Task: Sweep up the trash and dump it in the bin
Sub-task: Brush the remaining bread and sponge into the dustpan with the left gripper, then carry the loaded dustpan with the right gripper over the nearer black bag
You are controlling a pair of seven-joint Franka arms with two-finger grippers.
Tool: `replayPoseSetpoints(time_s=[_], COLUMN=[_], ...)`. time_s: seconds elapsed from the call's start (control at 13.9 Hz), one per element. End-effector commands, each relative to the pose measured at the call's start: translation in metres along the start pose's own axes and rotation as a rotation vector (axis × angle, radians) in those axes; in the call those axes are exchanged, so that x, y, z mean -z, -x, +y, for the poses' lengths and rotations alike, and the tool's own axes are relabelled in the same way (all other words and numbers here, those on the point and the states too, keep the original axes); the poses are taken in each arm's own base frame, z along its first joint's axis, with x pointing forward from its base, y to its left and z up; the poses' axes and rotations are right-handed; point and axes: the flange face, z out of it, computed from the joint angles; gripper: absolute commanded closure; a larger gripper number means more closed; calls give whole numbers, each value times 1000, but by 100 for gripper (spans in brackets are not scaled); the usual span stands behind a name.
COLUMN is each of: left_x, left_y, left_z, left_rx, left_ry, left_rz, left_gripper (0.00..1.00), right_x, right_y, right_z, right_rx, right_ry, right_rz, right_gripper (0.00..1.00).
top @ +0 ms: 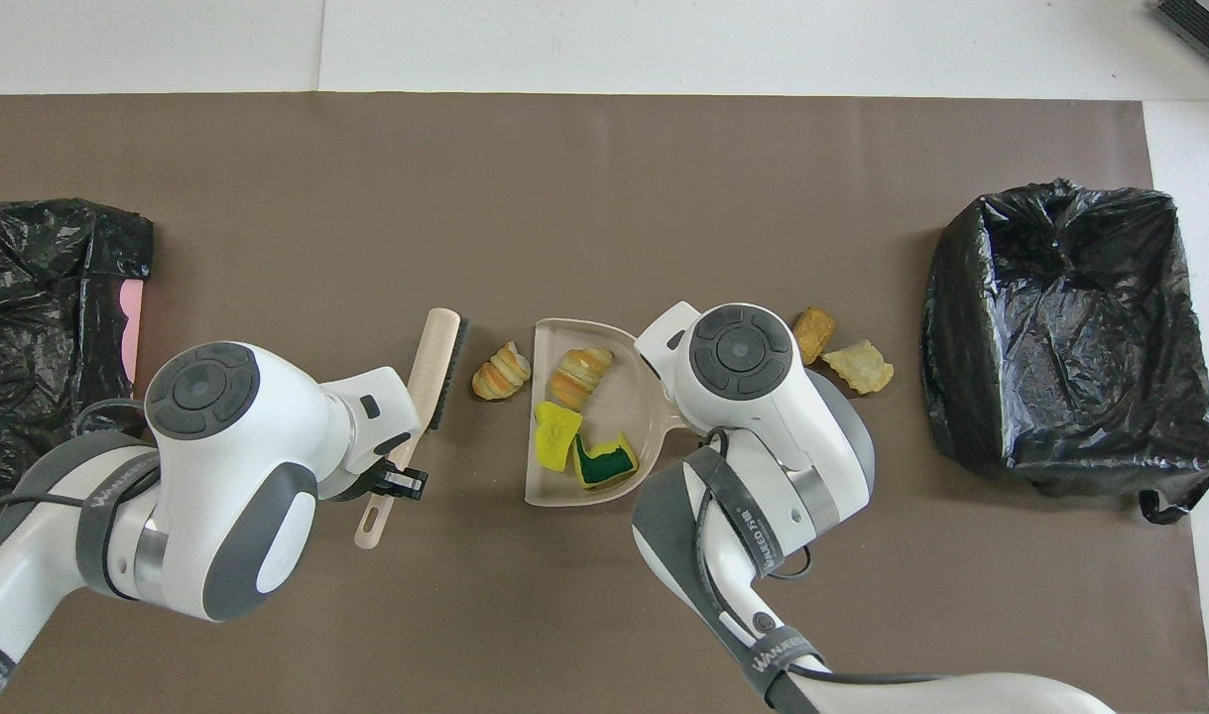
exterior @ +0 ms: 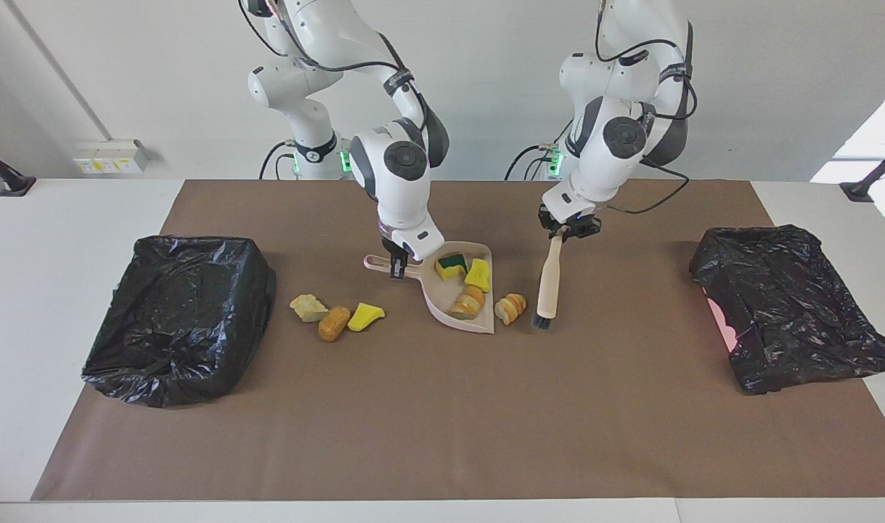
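My right gripper is shut on the handle of the pale pink dustpan, which rests on the mat. In the pan lie a green-topped sponge, a yellow sponge and a bread lump. Another bread lump lies just outside the pan's open edge. My left gripper is shut on the beige brush, bristles down beside that lump. A beige lump, an orange-brown lump and a yellow sponge piece lie toward the right arm's end.
A bin lined with a black bag stands at the right arm's end of the brown mat. A second black-bagged bin, with pink showing at its side, stands at the left arm's end.
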Motion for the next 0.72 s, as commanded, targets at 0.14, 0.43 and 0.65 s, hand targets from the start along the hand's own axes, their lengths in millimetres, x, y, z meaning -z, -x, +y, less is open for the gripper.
replayPoseSetpoints(time_s=[0.14, 0.43, 0.65], left_x=[-19, -22, -20], left_y=[6, 18, 22], left_z=[12, 74, 99], left_rx=[-62, -142, -141], left_ry=[-30, 7, 33], left_rz=[-39, -45, -36], left_gripper=[100, 100, 100], right_x=[-3, -2, -2], right_y=[2, 3, 2], right_z=[-1, 0, -1], right_rx=[27, 26, 27], right_ry=[11, 13, 14], right_rz=[-11, -10, -9], right_gripper=[100, 100, 100])
